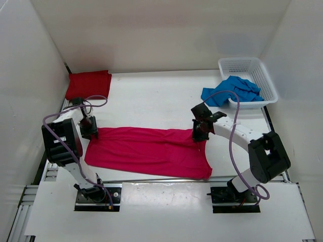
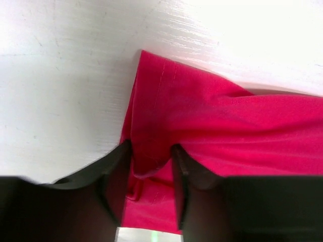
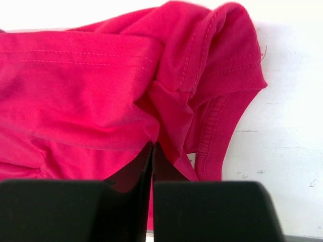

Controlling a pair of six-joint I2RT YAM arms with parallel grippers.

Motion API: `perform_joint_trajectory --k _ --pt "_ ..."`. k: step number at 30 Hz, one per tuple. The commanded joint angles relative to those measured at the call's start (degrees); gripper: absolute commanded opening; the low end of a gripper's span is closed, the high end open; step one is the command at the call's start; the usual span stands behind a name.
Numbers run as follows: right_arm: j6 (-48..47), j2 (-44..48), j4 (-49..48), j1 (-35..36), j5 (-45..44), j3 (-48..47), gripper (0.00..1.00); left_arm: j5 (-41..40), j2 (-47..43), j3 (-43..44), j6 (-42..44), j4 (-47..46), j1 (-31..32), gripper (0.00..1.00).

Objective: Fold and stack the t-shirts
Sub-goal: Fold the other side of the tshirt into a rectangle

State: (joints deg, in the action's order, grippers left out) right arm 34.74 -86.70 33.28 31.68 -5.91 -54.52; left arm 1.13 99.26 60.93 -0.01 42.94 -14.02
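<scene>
Three t-shirts showed from above: the pink-magenta t-shirt [image 1: 149, 151] lay spread mid-table [image 1: 151, 98], its long axis running left to right, with the left gripper [image 1: 91, 130] at its left end and the right gripper [image 1: 198, 132] at its right. The dark red t-shirt [image 1: 89, 84] sat folded far left, and the blue t-shirt [image 1: 233, 92] lay crumpled over the basket [image 1: 267, 83] far right. In the left wrist view, half-parted fingers [image 2: 118, 171] straddled a raised fold; whether they gripped it could not be told. In the right wrist view, closed tips pinched the wrinkled, stitched fabric.
</scene>
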Motion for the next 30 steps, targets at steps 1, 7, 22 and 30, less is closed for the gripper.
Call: perform_joint_trajectory --k 1,7,22,30 --pt "0.59 -0.23 -0.85 0.22 0.20 0.73 0.00 0.10 -0.21 1.74 0.01 -0.84 0.05 0.45" --pt "0.59 -0.23 -1.37 0.22 0.73 1.26 0.00 -1.12 -0.21 2.27 0.01 -0.84 0.05 0.30" --pt "0.59 -0.23 -1.37 0.22 0.73 1.26 0.00 -3.15 -1.70 -0.02 0.01 -0.84 0.05 0.44" --pt "0.59 -0.23 -1.37 0.22 0.20 1.26 0.00 -2.62 -1.70 -0.02 0.01 -0.84 0.05 0.11"
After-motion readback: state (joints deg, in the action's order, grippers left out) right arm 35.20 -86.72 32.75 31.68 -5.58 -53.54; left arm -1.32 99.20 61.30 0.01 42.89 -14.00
